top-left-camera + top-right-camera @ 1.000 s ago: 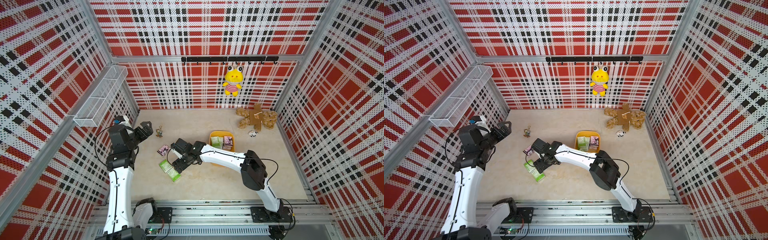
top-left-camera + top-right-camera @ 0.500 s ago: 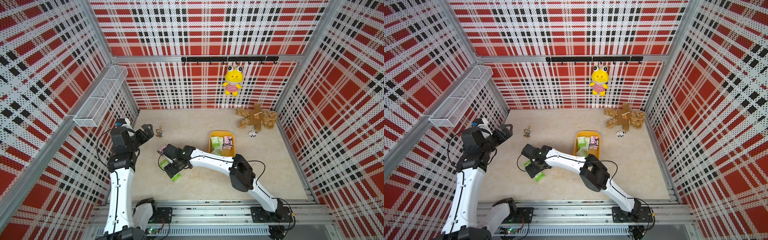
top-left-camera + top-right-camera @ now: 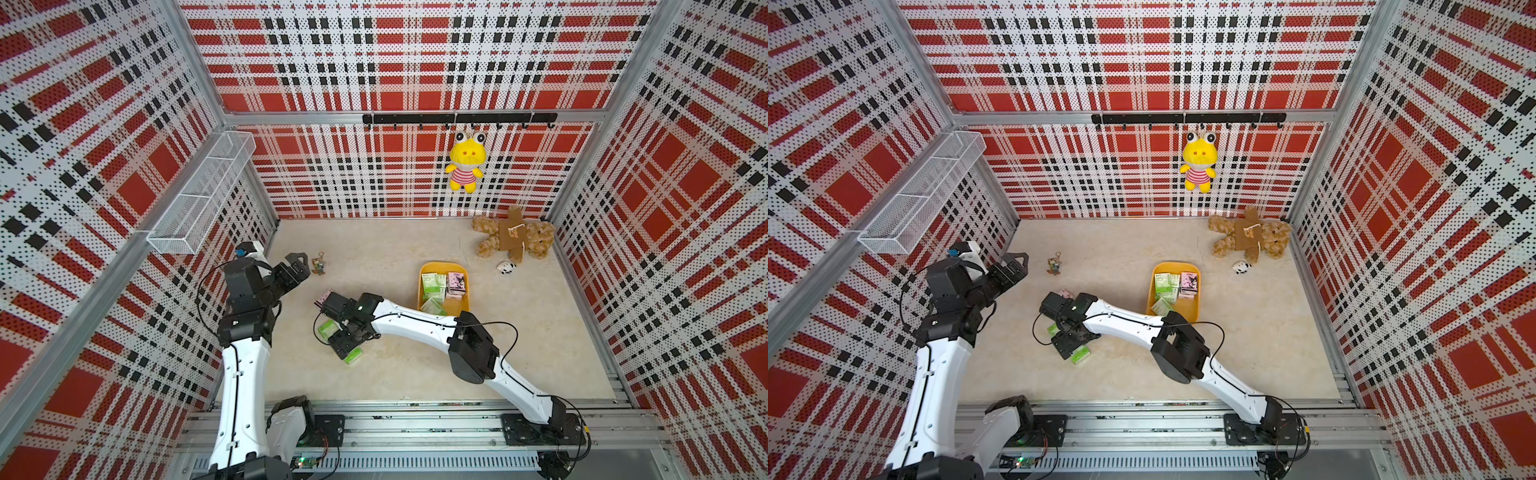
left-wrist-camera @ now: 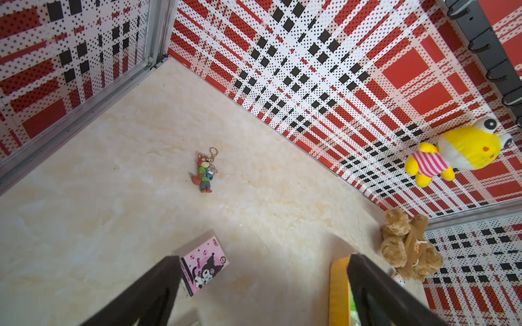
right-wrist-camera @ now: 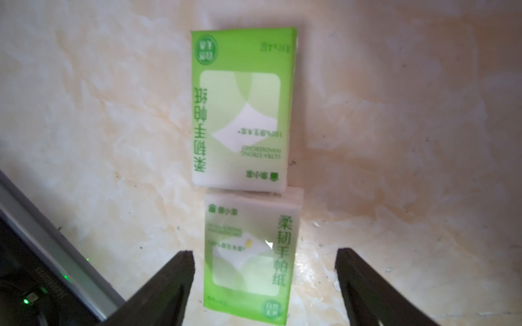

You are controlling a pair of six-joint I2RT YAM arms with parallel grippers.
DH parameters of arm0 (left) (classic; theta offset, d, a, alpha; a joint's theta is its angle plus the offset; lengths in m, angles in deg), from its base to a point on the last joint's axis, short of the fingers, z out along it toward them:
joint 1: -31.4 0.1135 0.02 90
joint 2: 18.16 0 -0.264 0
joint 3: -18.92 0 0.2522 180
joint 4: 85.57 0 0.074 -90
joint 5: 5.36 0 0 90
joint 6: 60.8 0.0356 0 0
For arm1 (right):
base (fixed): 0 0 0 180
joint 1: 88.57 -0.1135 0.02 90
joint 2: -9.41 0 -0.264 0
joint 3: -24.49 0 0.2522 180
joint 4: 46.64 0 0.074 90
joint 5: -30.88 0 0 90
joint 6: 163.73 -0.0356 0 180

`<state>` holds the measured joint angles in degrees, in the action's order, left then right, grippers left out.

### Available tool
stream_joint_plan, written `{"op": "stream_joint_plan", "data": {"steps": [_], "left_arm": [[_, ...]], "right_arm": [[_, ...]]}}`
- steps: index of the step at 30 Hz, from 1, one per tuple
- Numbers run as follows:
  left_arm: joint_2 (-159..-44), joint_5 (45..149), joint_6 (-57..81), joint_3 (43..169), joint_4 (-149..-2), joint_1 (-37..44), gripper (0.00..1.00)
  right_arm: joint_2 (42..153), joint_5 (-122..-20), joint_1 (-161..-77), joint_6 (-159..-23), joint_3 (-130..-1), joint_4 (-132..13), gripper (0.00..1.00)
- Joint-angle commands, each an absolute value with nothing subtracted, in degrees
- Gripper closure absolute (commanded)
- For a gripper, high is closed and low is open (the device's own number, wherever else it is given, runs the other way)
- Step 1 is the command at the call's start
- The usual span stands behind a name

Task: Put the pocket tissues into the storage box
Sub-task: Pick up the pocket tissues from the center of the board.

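Two green-and-white pocket tissues lie end to end on the floor; the far one (image 5: 241, 107) is clear of the fingers. The near one (image 5: 248, 254) lies between the spread fingers of my right gripper (image 5: 264, 271), which is open and untouching. In both top views that gripper (image 3: 347, 336) (image 3: 1069, 338) covers the middle of the pair, leaving the green ends (image 3: 353, 356) (image 3: 327, 329) showing. A pink pack (image 3: 324, 297) (image 4: 204, 266) lies just behind. The yellow storage box (image 3: 440, 266) (image 3: 1177, 266) holds several packs. My left gripper (image 3: 297, 266) (image 4: 264, 282) hangs open and empty at the left.
A keychain charm (image 3: 318, 264) (image 4: 204, 172) lies near the left gripper. A teddy bear (image 3: 513, 235) and a small white toy (image 3: 506, 267) sit at the back right. A yellow plush (image 3: 465, 166) hangs on the back wall. A wire mesh basket (image 3: 199, 199) is on the left wall.
My right gripper has moved a little left and lower over the green packs. The left arm has barely moved.
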<state>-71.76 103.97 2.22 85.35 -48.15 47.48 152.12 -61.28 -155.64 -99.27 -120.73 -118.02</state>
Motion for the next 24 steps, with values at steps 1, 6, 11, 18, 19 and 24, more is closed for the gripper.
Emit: {"op": "stream_joint_plan", "data": {"steps": [1, 6, 11, 18, 19, 24], "left_arm": [[-70.8, 104.9, 2.1, 84.9, -49.5, 47.8, 0.01], [-70.7, 104.8, 2.3, 84.8, -49.5, 47.7, 0.01], [-70.8, 104.8, 2.4, 85.0, -49.5, 47.5, 0.01], [-70.8, 104.7, 2.6, 85.3, -49.5, 47.3, 0.01], [-70.7, 104.7, 2.6, 85.3, -49.5, 47.3, 0.01], [-70.6, 104.8, 2.7, 85.5, -49.5, 47.3, 0.01]], "right_arm": [[154.5, -61.1, -157.2, -98.2, -123.3, -120.4, 0.14], [155.5, -61.3, -157.3, -99.1, -123.9, -121.0, 0.13], [157.7, -60.8, -157.3, -99.4, -127.1, -123.3, 0.14], [158.9, -58.3, -157.3, -100.6, -129.3, -125.7, 0.21], [159.0, -58.2, -157.3, -100.5, -129.4, -125.8, 0.22], [159.4, -59.3, -157.2, -100.2, -129.8, -125.9, 0.38]]}}
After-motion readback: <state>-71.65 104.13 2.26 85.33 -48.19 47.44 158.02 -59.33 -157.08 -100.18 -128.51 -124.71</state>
